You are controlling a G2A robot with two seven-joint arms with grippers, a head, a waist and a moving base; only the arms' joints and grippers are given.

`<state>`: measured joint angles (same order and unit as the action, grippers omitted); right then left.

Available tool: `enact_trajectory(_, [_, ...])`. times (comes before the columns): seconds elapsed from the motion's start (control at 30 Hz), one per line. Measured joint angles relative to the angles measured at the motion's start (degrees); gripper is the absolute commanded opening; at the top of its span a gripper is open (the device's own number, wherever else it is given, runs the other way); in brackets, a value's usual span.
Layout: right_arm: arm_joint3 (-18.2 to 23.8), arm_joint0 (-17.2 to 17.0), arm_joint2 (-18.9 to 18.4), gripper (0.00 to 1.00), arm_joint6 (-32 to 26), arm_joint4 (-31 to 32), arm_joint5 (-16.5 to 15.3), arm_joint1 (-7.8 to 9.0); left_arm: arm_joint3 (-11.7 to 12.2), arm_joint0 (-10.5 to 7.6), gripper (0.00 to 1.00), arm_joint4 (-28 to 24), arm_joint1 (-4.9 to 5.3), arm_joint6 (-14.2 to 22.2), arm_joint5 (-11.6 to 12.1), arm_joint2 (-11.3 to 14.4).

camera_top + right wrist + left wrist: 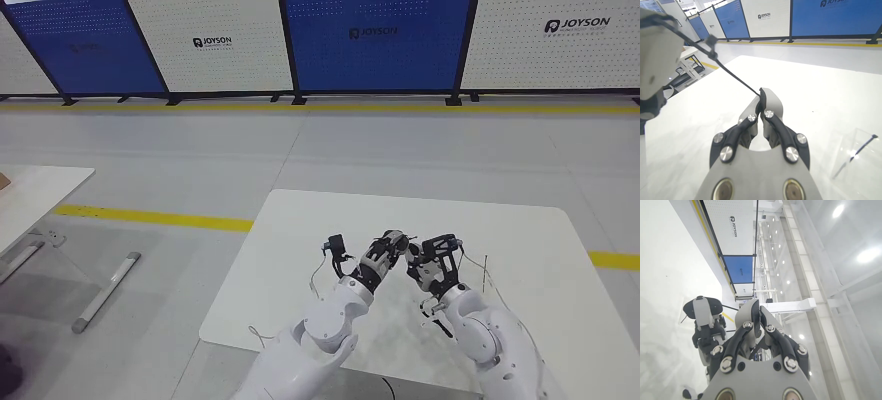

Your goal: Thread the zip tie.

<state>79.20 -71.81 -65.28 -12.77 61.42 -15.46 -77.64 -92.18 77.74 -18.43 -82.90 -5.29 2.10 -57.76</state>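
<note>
Black tie (pixel 728 73), pinched in the clenched right gripper (pixel 761 96), runs to the clenched left gripper (pixel 760 311); the grip there is cut off.

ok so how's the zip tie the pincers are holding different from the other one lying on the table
The held zip tie is in the air, strung between the right pincer and the left pincer; the spare zip tie lies on a clear plastic piece on the table, untouched. The held zip tie shows strap on both sides of its head; the spare zip tie's head sits at one end. Both are thin and black.
</note>
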Motion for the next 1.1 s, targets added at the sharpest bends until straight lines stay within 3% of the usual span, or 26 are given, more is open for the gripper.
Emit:
enact_trajectory(0.27, [-0.9, 0.1, 0.2, 0.0, 0.6, -0.4, -0.2, 0.04, -0.8, 0.76, 0.0, 0.0, 0.08, -0.1, 0.5, -0.5])
enact_trajectory(0.3, [-0.9, 0.0, 0.2, 0.55, 0.8, -0.5, -0.2, 0.05, -0.8, 0.82, 0.0, 0.1, 0.08, -0.3, 0.5, -0.5])
enact_trajectory(0.33, [-0.9, -0.1, 0.2, 1.0, 1.0, -0.6, -0.3, 0.06, -0.8, 0.86, 0.0, 0.2, 0.08, -0.4, 0.4, -0.5])
enact_trajectory(0.47, [-0.2, -0.8, -0.4, 1.0, 2.1, -1.2, -0.2, 0.2, -0.4, 0.89, 0.0, 0.2, 0.02, -1.1, 0.3, -0.6])
enact_trajectory(0.63, [1.0, -1.9, -0.7, 1.0, 1.1, -2.3, -2.9, 0.52, 0.2, 0.7, 0.0, 0.2, -0.11, -2.2, 0.2, -0.6])
enact_trajectory(0.87, [1.9, -2.3, -0.9, 1.0, 1.8, -2.4, -3.3, 0.73, 1.4, -0.23, 0.0, 0.8, -0.55, -2.8, 0.0, 1.2])
enact_trajectory(0.97, [2.1, -2.2, -1.0, 0.87, 2.1, -2.2, -3.0, 0.8, 2.1, -0.44, 0.0, 1.1, -0.66, -2.7, 0.0, 1.7])
enact_trajectory(1.1, [2.4, -2.2, -1.0, 0.45, 2.5, -2.2, -3.0, 0.87, 2.9, -0.72, 0.0, 1.3, -0.79, -2.7, 0.0, 2.0])
